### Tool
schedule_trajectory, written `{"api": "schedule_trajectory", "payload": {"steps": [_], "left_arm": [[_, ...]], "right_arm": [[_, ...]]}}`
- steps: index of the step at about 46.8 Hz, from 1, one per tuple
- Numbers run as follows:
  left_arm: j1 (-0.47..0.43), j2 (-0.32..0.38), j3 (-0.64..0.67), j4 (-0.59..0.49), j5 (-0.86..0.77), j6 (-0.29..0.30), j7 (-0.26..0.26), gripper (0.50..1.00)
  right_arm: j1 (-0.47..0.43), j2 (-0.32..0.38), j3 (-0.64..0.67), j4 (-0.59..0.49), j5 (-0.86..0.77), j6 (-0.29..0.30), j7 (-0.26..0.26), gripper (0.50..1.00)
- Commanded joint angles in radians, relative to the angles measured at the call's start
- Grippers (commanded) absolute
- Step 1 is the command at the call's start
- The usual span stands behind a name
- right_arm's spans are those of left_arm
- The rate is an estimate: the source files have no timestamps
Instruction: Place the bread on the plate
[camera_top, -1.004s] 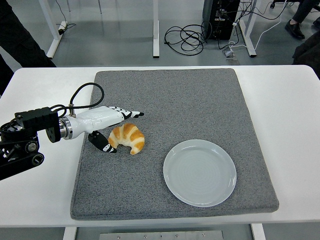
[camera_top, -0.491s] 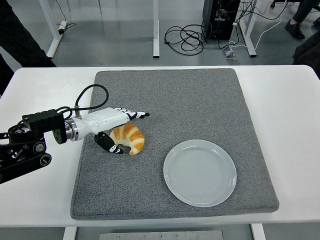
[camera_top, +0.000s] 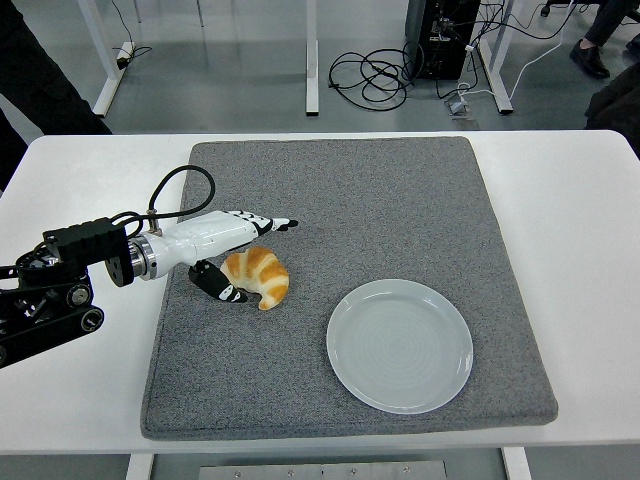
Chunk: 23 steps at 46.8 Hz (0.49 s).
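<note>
A golden croissant (camera_top: 260, 279) lies on the grey mat (camera_top: 400, 210), left of centre. My left hand (camera_top: 259, 259) reaches in from the left and brackets it. The white fingers (camera_top: 262, 222) stretch out straight just behind the croissant, and the black thumb (camera_top: 220, 289) rests at its left end. The hand is open and has no grasp on the bread. A round pale plate (camera_top: 400, 345) sits on the mat to the right of the croissant, nearer the front edge, with nothing on it. The right arm is out of view.
The mat covers most of the white table (camera_top: 570, 230). A black cable (camera_top: 175, 190) loops above my left wrist. Behind the table, cables and desk legs stand on the floor. A person's dark clothing shows at the top left corner.
My left hand has moved slightly right, bringing fingers and thumb closer around the croissant. The croissant and the plate have stayed put.
</note>
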<state>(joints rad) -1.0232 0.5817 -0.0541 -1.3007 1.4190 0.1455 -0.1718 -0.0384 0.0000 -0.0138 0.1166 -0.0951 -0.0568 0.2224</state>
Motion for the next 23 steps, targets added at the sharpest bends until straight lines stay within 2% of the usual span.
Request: {"api": "schedule_trajectory", "payload": {"steps": [1, 23], "left_arm": [[0.000, 0.000, 0.000, 0.005, 0.000, 0.002, -0.002, 0.974], [0.012, -0.029, 0.005, 0.029, 0.014, 0.042, -0.003, 0.974]], "right_arm": [[0.000, 0.000, 0.000, 0.000, 0.000, 0.000, 0.000, 1.000], [0.000, 0.000, 0.000, 0.000, 0.000, 0.000, 0.000, 1.000]]}}
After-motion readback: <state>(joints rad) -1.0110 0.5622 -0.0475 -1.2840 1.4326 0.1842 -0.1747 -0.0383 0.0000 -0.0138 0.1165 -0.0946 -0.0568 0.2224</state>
